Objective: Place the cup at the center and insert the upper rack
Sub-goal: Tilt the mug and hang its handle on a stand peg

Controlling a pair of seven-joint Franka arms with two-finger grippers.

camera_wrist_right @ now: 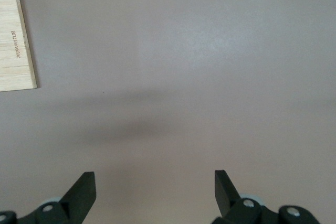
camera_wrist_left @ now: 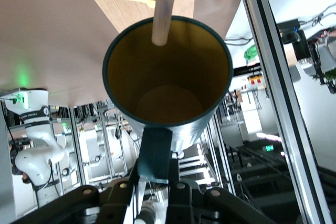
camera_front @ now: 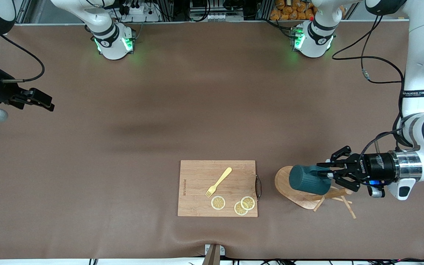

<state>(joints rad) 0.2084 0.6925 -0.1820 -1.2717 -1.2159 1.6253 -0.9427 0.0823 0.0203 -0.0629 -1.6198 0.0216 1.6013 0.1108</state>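
Lemon slices (camera_front: 218, 202) on cutting board (camera_front: 197, 173) nearest camera. Left gripper (camera_front: 328, 173) clamps cup (camera_front: 306, 179) by handle, tipped sideways over upper rack (camera_front: 300, 195). Right gripper (camera_wrist_right: 155, 187) waits, jaws spread. Advice: lift cup clear of pegs before carrying centreward.

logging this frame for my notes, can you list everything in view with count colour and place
cup: 1, dark teal, mustard inside, on its side in the left hand over the rack
upper rack: 1, light wood, beside the cutting board toward the left arm's end
cutting board: 1, light wood, near the front camera
fork: 1, yellow, on the board
lemon slices: 3, yellow, on the board
table: 1, brown
left hand: 1, black, shut on the cup's handle
right hand: 1, black, open, waiting over the right arm's end
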